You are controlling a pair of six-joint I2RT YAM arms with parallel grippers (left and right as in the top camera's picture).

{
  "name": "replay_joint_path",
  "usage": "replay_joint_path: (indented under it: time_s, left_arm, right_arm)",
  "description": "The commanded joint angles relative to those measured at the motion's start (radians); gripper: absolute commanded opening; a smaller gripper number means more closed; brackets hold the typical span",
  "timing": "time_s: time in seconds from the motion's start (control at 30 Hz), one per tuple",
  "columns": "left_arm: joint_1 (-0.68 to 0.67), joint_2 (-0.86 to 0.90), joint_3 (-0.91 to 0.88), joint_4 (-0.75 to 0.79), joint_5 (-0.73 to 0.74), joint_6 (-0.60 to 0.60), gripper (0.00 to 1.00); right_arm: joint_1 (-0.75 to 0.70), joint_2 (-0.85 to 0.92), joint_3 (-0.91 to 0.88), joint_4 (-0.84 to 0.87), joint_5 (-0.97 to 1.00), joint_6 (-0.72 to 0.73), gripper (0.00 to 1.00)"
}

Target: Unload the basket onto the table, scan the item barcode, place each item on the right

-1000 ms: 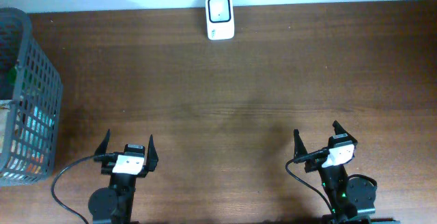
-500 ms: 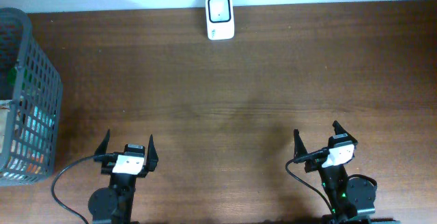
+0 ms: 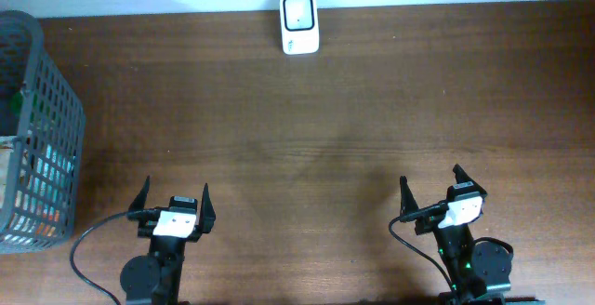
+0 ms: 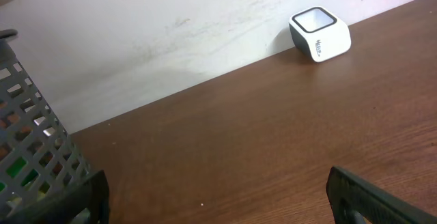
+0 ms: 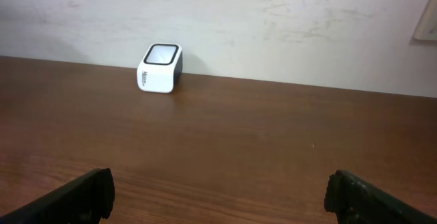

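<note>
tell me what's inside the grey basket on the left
Inside the basket, only patches show through the mesh: something green, something beige, bits of pale blue and orange. The wall and the frame edge hide their shapes, so I cannot name them.

Overhead looks straight down; both wrist views face the wall [image 5: 273, 26], sharing the scanner [image 4: 319, 33].

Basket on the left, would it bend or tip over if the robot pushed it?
The basket would probably stay stiff, because its gray walls look like a hard grid. It likely slides rather than tips, being broad, and the items inside may add weight.
</note>
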Motion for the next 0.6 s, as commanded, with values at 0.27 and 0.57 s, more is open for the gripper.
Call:
replay_joint_path:
  time_s: [0.27, 0.57]
  left_arm:
    - [0.002, -0.009, -0.007, 0.002, -0.014, 0.019, 0.99]
    - [0.002, -0.009, -0.007, 0.018, -0.014, 0.019, 0.99]
  right_arm:
    - [-0.002, -0.002, -0.009, 0.001, -0.006, 0.004, 0.98]
    - [-0.002, -0.002, -0.009, 0.001, -0.006, 0.004, 0.98]
